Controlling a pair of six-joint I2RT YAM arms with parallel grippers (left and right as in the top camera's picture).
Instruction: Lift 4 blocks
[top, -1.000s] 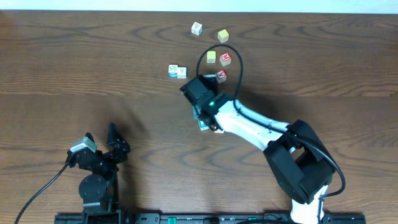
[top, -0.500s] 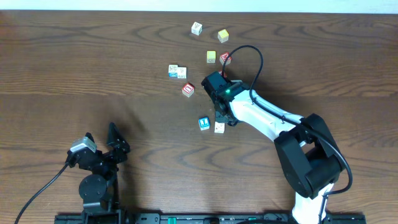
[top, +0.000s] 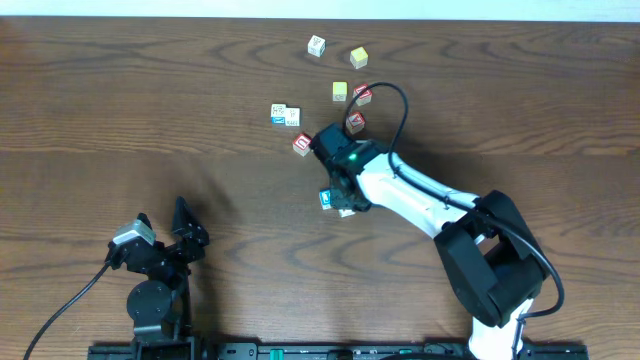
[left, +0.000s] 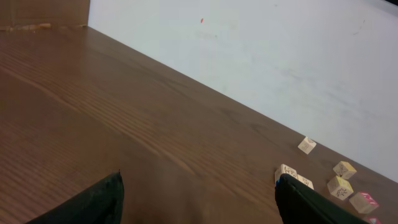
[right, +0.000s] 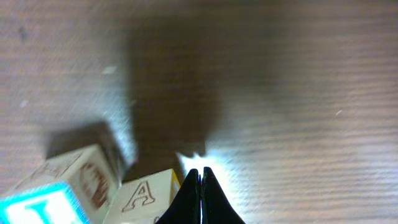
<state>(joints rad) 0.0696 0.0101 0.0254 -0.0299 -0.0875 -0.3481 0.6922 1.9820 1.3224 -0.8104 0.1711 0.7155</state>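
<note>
The right gripper (right: 201, 180) was shut, empty, half hiding the white-faced block (top: 347, 211) at the blue block's (top: 327, 198) four o'clock. The left gripper (left: 199, 202) stood open.

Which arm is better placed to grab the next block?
Right. The right arm hangs with jaws shut just beside the white block and the blue block. The left arm sits far from every block, jaws open.

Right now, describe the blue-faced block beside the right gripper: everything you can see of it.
The blue-faced block is a small wooden cube with a blue top bearing a white mark. In the right wrist view, one pale side shows a reddish figure. It rests on the table, close beside a pale block lettered A; whether they touch is unclear. The right gripper is shut nearby, not holding it.
</note>
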